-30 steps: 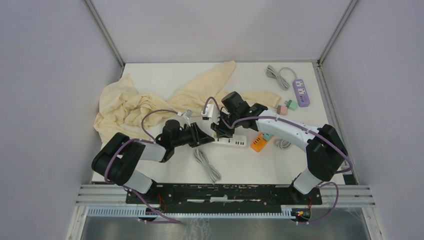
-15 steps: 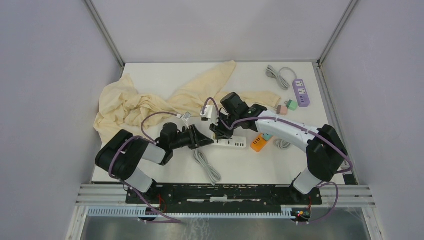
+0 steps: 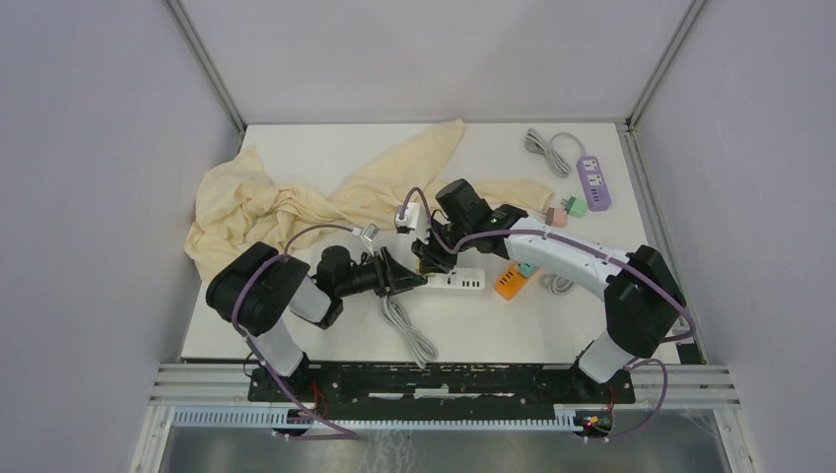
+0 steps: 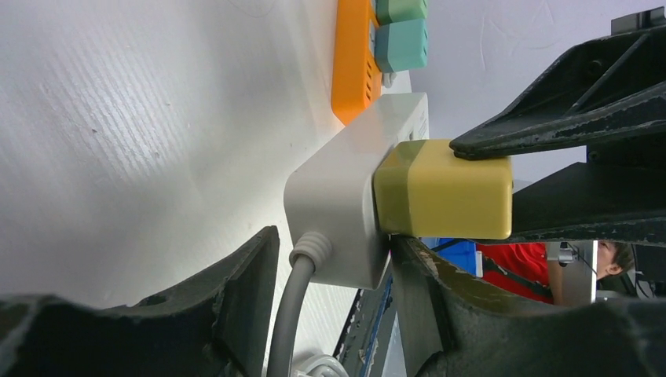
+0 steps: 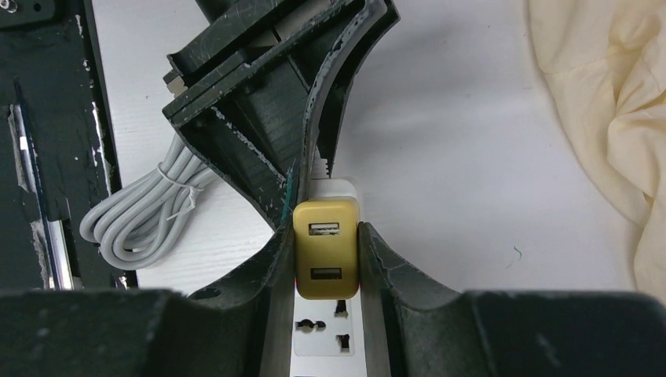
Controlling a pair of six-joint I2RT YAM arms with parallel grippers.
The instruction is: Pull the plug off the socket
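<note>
- Top view is showing three strips: white strip [image 3: 461, 282], orange strip [image 3: 509, 284], purple strip [image 3: 593, 183].
- One yellow plug [image 5: 326, 249] is sitting on white strip's end, right gripper [image 5: 326, 236] clamping it.
- Left wrist view is showing left gripper [image 4: 334, 243] straddling that end, jaws slightly apart.

Bright, even, diffuse; lit from overhead. Faint soft shadows on table [image 3: 315, 148]. Sharp from above, edge to edge. In wrist views, blurred and dark on near fingers [image 4: 228, 314], crisp on plug [image 4: 440, 188]. Pale on cloth [image 5: 612, 94], folds still legible.

Right fingers [image 5: 378, 263] clamped, left fingers [image 4: 242, 287] apart
</note>
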